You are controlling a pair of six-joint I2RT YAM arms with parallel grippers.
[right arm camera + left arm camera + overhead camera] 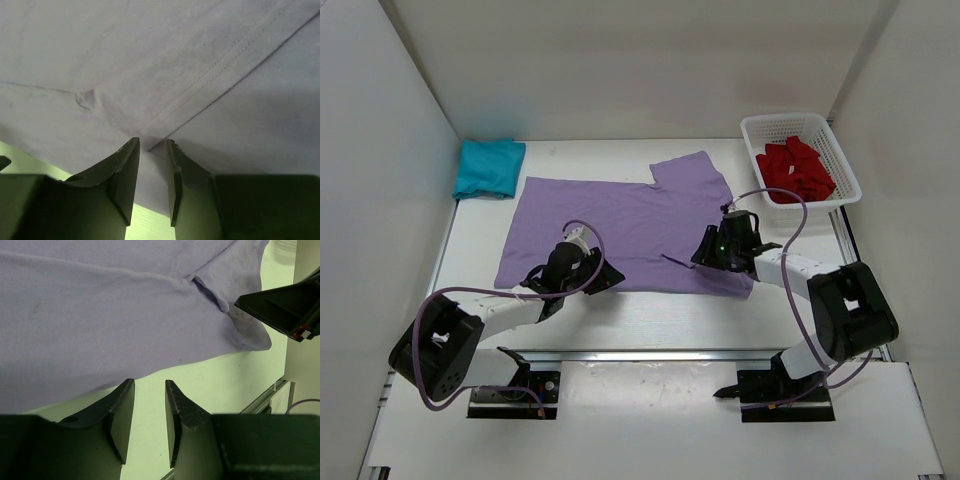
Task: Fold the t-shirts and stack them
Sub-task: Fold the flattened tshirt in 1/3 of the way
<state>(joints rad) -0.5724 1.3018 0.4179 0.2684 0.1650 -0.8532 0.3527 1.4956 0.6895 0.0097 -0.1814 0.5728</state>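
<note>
Mid-fold at the table: the lavender shirt lies spread flat at the centre, one sleeve pointing to the far right. The teal shirt sits folded in the far left corner, and the red shirt waits bunched in the white basket at the far right.

The left gripper hangs over the bare table just near the shirt's near hem, its fingers narrowly parted with nothing between them. The right gripper is low over the shirt's near right corner, its fingers also narrowly apart. A stitched hem runs up to their tips but does not look pinched.

The step in hand appears to be the lavender shirt's fold, with the red one yet to come. The next move likely calls for the right gripper to move up to the shirt's far right edge while the left stays where it is.
</note>
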